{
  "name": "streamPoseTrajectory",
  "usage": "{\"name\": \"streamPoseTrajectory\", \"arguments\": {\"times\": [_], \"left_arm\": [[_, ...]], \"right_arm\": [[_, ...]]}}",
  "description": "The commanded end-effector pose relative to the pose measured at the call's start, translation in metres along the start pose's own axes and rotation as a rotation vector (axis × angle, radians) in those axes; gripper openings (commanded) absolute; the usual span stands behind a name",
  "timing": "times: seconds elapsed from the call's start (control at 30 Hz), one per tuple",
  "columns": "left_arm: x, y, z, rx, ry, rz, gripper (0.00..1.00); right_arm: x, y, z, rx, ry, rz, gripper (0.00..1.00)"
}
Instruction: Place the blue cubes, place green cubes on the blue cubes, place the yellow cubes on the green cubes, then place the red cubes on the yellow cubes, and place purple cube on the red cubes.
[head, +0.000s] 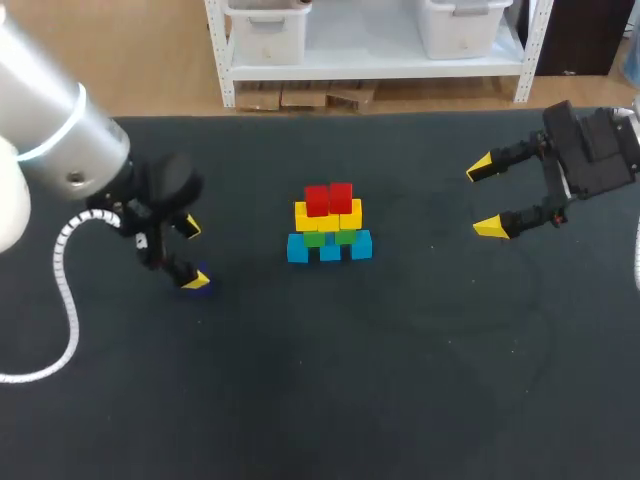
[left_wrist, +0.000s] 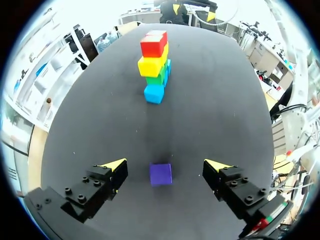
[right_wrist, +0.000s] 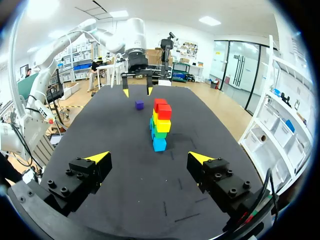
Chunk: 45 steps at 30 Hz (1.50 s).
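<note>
Counter: dark and flat, carrying the stack near its middle.
Stack: a small stepped pile of coloured cubes, upright, in four layers with nothing on its top layer.
Blue cubes: the stack's bottom layer, a row lying directly on the counter.
Green cubes: the stack's second layer, resting on the blue row; they show in the middle of the stack's near face.
Yellow cubes: the stack's third layer, resting on the green ones. How many there are cannot be told.
Red cubes: two side by side, forming the stack's top layer on the yellow ones.
Purple cube: alone on the counter, well apart from the stack on its left side in the head view. From the right wrist view it lies beyond the stack.
Left pincer: well to the stack's left, over the purple cube. It is released, with jaws spread wide. The cube lies between them with bare counter showing on both sides, so neither jaw touches it. The stack stands straight ahead of it, well apart.
Right pincer: well to the stack's right and turned towards it. It is released, with jaws wide apart and nothing between them. The stack stands ahead of it, well apart.
</note>
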<state>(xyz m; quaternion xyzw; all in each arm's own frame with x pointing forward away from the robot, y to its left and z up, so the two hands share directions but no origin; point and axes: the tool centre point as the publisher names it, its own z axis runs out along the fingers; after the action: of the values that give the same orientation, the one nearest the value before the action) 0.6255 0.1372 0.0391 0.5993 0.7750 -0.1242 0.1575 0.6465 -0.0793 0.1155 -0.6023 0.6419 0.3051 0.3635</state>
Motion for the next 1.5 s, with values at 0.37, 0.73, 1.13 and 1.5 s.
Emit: {"name": "streamPoseTrajectory", "arguments": {"times": [0.37, 0.73, 1.13, 1.5], "left_arm": [[0.022, 0.006, 0.021, 0.001, -0.001, -0.029, 0.91], [0.024, 0.005, 0.035, 0.005, -0.032, -0.052, 0.54], [0.03, 0.001, 0.038, -0.008, -0.046, -0.069, 0.0], [-0.008, 0.003, -0.009, -0.031, -0.024, 0.02, 0.0]], "right_arm": [[0.001, -0.001, 0.001, 0.0, -0.003, -0.002, 1.0], [0.001, -0.001, 0.001, 0.0, -0.003, -0.002, 1.0], [0.001, -0.001, 0.001, 0.0, -0.003, -0.002, 1.0], [0.001, -0.001, 0.001, 0.0, -0.003, -0.002, 1.0]]}}
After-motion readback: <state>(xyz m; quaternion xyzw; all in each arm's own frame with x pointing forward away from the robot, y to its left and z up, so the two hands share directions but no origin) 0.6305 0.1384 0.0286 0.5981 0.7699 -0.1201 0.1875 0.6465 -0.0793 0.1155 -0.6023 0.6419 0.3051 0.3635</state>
